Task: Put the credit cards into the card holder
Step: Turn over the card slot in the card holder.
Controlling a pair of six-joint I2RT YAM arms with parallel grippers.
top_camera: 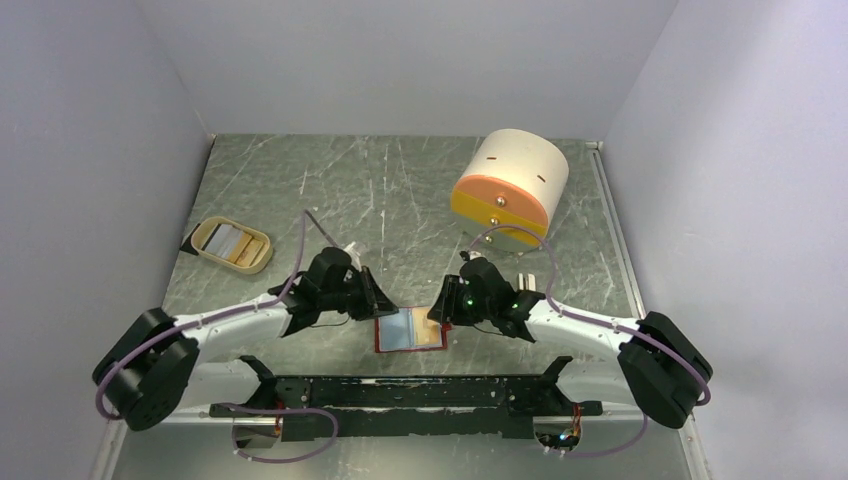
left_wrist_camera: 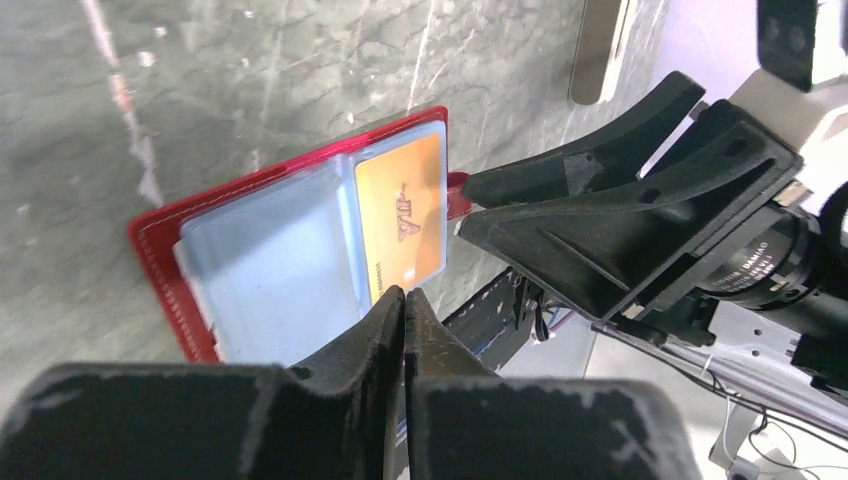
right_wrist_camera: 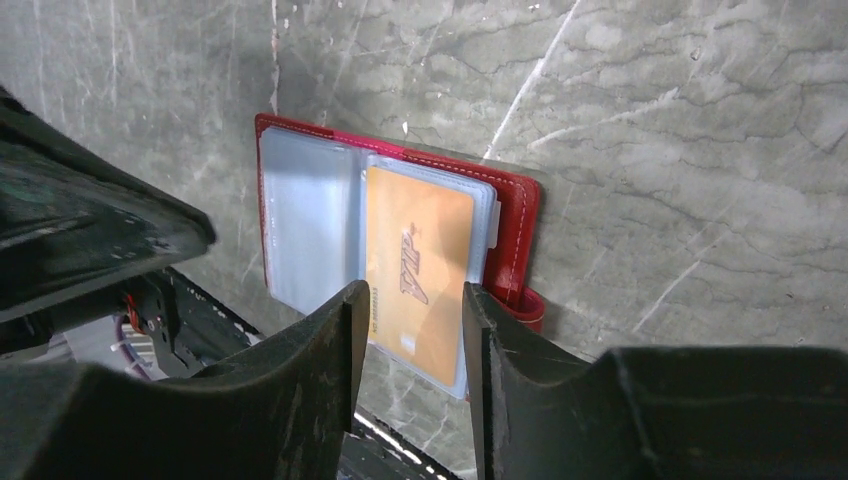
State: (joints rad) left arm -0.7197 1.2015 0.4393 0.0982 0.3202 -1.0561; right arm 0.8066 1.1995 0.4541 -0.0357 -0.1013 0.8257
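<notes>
Card holder (top_camera: 410,330): lies open and flat at the middle of the tabletop's (top_camera: 400,190) near edge, pale blue pockets up. Both arms can reach it there.

Gold VIP card (right_wrist_camera: 418,262): sits in a clear sleeve on the holder's right half, beside the snap tab. Its near end reaches the sleeve's near edge; I cannot tell whether it is fully seated.

Left fingers (left_wrist_camera: 395,320): clenched together on nothing, tips above the holder's far edge on its left half. Probably used as a blunt point to steady or nudge, not to grasp. Contact with the holder cannot be told.

Right fingers (right_wrist_camera: 335,350): apart, above the gold card's far end by its right corner, nothing clamped. The spread suits guiding or pushing the card along its sleeve. Touch is uncertain.

Beige tray (top_camera: 262,255): toward the tabletop's left edge, well apart from the holder. It holds pale flat pieces (top_camera: 228,240), likely more cards to fetch.

Cream-and-orange cylinder (top_camera: 510,180): toward the far right corner, apparently uninvolved.
</notes>
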